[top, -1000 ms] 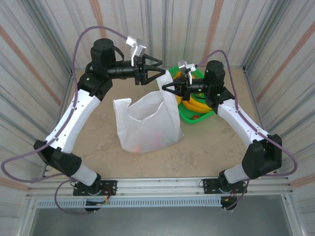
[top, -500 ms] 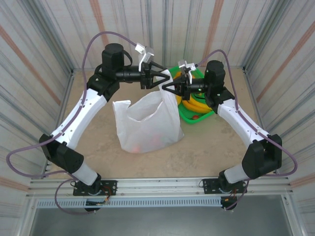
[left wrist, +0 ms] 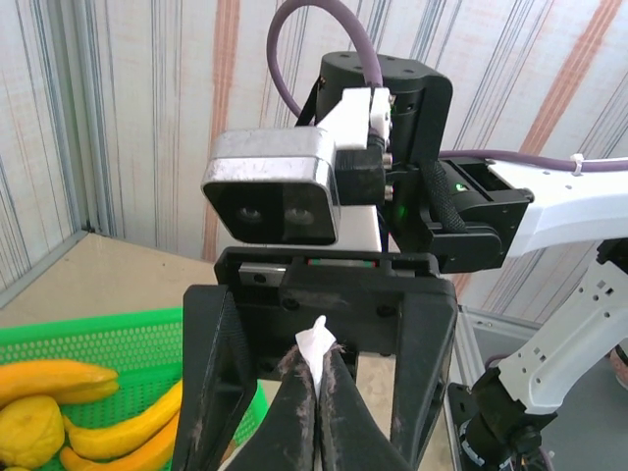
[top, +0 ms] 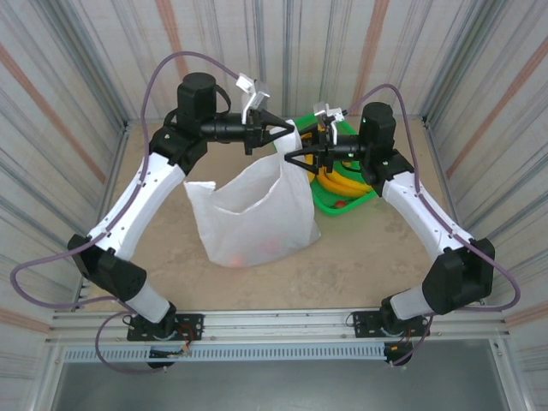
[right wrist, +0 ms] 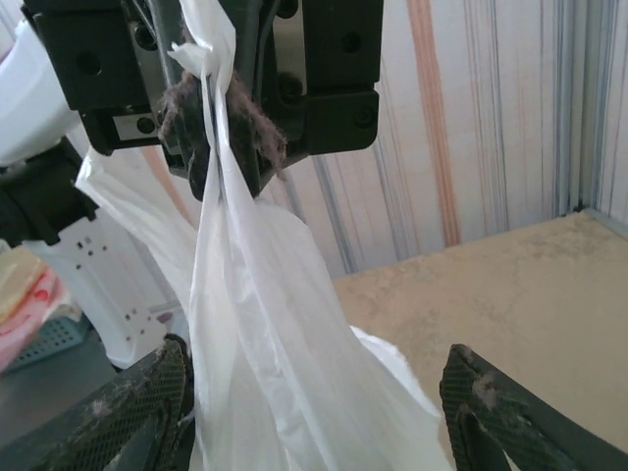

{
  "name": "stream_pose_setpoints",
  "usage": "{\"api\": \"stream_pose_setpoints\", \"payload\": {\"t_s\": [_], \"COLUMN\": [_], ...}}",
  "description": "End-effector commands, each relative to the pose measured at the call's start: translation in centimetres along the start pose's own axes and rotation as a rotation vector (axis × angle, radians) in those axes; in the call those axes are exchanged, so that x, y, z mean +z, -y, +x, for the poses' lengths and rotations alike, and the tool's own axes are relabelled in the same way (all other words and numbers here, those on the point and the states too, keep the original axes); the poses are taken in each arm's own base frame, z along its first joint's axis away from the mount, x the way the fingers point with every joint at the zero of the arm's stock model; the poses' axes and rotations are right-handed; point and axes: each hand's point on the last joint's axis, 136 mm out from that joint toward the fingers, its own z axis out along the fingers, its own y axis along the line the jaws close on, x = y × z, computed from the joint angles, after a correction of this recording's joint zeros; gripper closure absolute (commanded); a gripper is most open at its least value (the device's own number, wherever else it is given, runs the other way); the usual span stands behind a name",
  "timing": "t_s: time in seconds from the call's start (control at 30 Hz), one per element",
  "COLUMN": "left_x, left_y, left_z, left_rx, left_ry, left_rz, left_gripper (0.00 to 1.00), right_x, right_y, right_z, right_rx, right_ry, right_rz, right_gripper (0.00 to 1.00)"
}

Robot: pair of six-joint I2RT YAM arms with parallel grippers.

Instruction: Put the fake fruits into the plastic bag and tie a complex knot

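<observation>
Near the centre of the table [top: 360, 265], the plastic bag [top: 257, 214] stands upright, and orange and red fake fruits [top: 253, 251] glow faintly through its lower wall. Above the bag's far right corner the two pincers meet nose to nose. The left gripper [top: 288, 131] is clenched on a handle strip [right wrist: 211, 196] of the bag, while the right gripper [top: 291, 157] is released, its fingers spread to either side of that strip.

From overhead the grip is too small to judge. The left wrist view shows the left fingertips pressed together with a scrap of white film poking up between them. The right wrist view shows the strip hanging taut from that clamp down into the bag's mouth, with the right fingers [right wrist: 132, 417] well apart and off the plastic. Beyond the pincers, at the far right, yellow bananas [top: 342, 184] lie in a green basket [top: 364, 199]; the left wrist view also shows a round yellow fruit [left wrist: 29, 432] beside them.

A second ago the roles were reversed. The right gripper pinched the handle, and the left one stood open farther left. The bag's left side now sits wider.
</observation>
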Motion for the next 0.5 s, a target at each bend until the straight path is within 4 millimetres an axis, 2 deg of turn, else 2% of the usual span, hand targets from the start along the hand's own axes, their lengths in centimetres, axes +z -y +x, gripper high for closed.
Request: {"api": "stream_pose_setpoints", "payload": {"t_s": [0.0,0.1,0.27,0.47], "left_x": [-0.2,-0.1,0.0,-0.4], "left_y": [0.6,0.5,0.0,-1.3], "left_z": [-1.3,-1.5,-1.7,-2.4], "left_rx": [-0.005,-0.015,-0.039,-0.083], "left_ry": [0.016,0.021,0.028,0.061], "left_rz": [0.025,0.024,0.005,-0.029], "left_gripper": [1.00,1.00,1.00,1.00], "right_x": [0.4,0.8,1.7,2.2], "right_y": [-1.1,-1.1,-1.7,-1.6], "right_z": [-1.5,-2.2,-2.6,-0.4], "right_rx": [-0.098,-0.116,-0.161,-0.123], "right_ry": [-0.013,-0.007,0.004,-0.012], "right_rz": [0.012,0.010,0.006,0.015], "right_gripper": [0.28,0.32,0.48,0.73]}}
